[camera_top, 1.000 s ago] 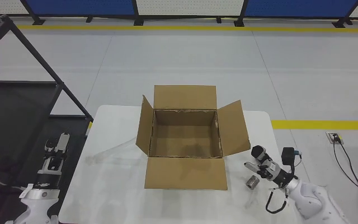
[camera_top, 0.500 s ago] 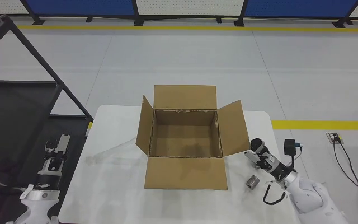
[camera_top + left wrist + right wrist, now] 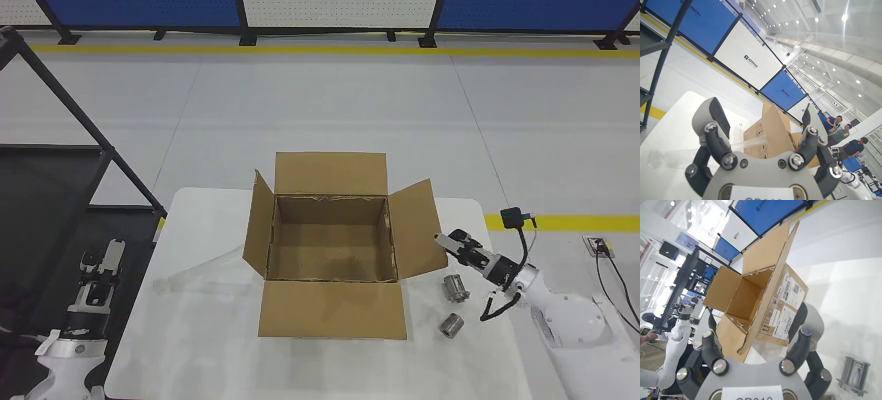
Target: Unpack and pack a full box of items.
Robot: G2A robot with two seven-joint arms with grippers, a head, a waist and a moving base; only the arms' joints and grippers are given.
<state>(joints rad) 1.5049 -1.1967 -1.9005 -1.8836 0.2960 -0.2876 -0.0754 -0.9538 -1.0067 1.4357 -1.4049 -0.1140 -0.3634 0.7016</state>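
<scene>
An open cardboard box (image 3: 330, 240) stands mid-table with all four flaps out and its inside bare; it also appears as the box (image 3: 755, 298) and the box (image 3: 770, 132). Two small grey metal cylinders lie right of it: one cylinder (image 3: 456, 288), which is also the cylinder (image 3: 853, 378), and a second cylinder (image 3: 452, 324) nearer the front edge. My right gripper (image 3: 447, 241) (image 3: 756, 321) hovers open and empty beside the box's right flap (image 3: 418, 230). My left gripper (image 3: 100, 266) (image 3: 763, 117) is open and empty, off the table's left edge.
A clear plastic strip (image 3: 200, 276) (image 3: 749, 143) lies on the white table (image 3: 200, 330) left of the box. A black metal frame (image 3: 90, 150) stands at the far left. The box's front flap (image 3: 333, 310) lies flat toward the front edge.
My right gripper has moved away from the front right of the table up to the box's right flap. A second metal cylinder now lies where it was. The left arm has not moved.
</scene>
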